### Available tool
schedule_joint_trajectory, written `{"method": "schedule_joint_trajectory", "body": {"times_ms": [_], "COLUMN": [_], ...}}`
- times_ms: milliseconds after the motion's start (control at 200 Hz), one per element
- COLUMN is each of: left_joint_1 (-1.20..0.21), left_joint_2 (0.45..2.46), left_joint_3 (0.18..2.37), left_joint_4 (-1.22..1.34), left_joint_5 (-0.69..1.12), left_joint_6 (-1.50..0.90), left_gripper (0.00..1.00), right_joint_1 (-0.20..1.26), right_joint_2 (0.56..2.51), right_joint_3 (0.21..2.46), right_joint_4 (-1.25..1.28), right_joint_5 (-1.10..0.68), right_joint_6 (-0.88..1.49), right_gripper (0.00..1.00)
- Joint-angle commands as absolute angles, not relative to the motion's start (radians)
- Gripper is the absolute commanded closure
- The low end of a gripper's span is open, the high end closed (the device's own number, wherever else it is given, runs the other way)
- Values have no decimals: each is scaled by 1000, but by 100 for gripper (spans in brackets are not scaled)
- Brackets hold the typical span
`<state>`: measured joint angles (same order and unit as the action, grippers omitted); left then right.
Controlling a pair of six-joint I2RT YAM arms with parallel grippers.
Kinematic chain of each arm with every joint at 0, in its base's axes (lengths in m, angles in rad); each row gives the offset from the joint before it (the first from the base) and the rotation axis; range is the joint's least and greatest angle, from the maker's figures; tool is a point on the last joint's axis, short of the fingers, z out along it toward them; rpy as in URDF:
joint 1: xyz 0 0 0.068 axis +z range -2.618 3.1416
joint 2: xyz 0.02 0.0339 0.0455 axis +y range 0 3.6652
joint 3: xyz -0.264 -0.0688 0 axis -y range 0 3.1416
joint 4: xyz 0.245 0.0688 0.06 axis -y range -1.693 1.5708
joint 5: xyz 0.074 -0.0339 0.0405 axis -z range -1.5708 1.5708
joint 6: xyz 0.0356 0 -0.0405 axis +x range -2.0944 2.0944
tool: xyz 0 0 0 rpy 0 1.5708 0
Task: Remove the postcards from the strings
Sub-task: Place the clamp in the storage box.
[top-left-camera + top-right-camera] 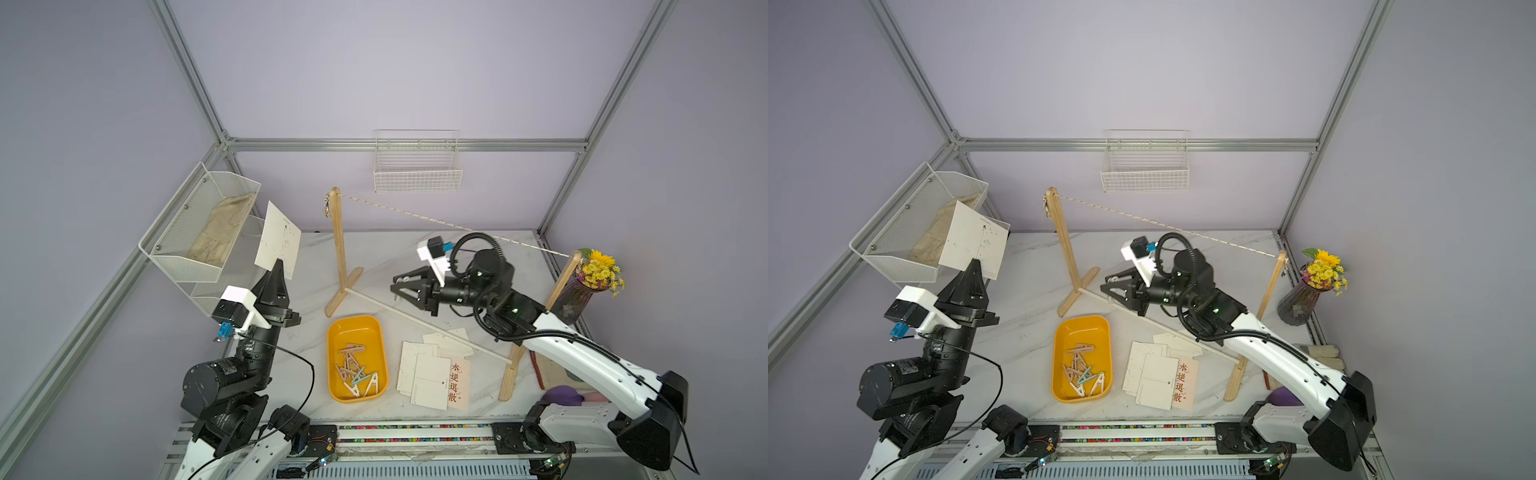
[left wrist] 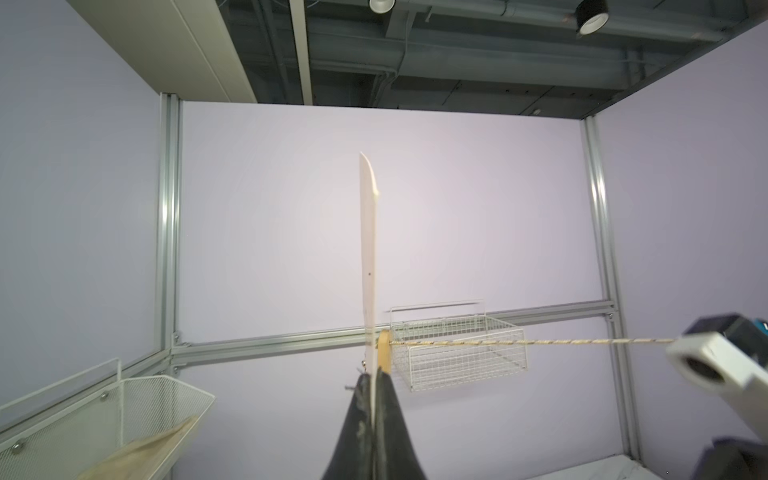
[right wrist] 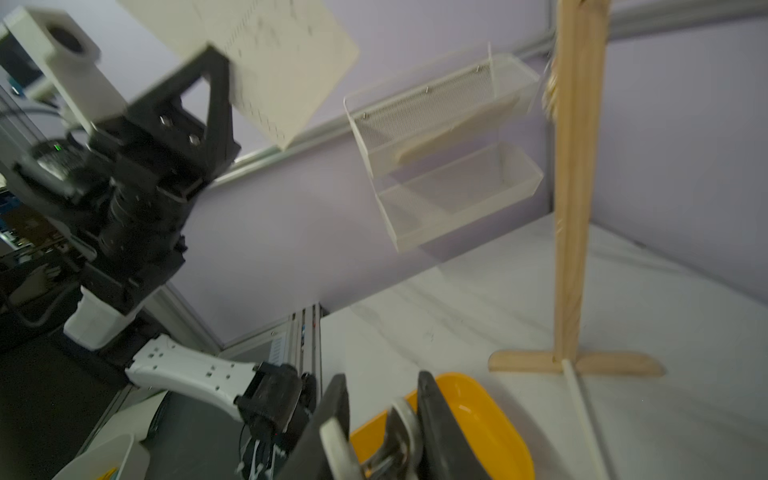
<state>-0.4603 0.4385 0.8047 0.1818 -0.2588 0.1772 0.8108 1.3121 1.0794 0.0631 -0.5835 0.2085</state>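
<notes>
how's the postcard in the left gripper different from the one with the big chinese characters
The held postcard stands upright in the air, pinched by the left gripper; the Chinese-character card lies flat on the table. The held postcard is white with faint print; the Chinese-character card is cream with large dark characters. Both are thin rectangles, off the string.

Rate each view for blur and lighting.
In both top views: sharp and evenly lit, only soft shadows on the table. Left wrist view: the postcard edge is crisp, the right arm's camera is smeared at the border. Right wrist view: motion blur throughout, the mesh shelf is ghosted, the clothes peg in the right claw is soft.
</notes>
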Motion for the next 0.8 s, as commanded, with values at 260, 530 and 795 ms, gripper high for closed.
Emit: {"method": "schedule_joint_trajectory", "body": {"times_ms": [260,530,795], "left_joint_1": [-462,-462,-462], "left_joint_2": [484,490,537], "left_joint_3": [786,801,851], "left_joint_4": [148,123,61], "left_joint_5": [-317,-281,-113], "left_joint_6": [232,221,196], "left_gripper": [100,100,100], "right_joint_1": [1005,995,946], "right_joint_2": [1673,1615,1131], "right_joint_3": [900,886,830], "right_joint_4": [444,397,283], "right_joint_5": [-402,-269,-144], "right_joint_6": [290,253,126], "right_gripper": [64,30,23]}}
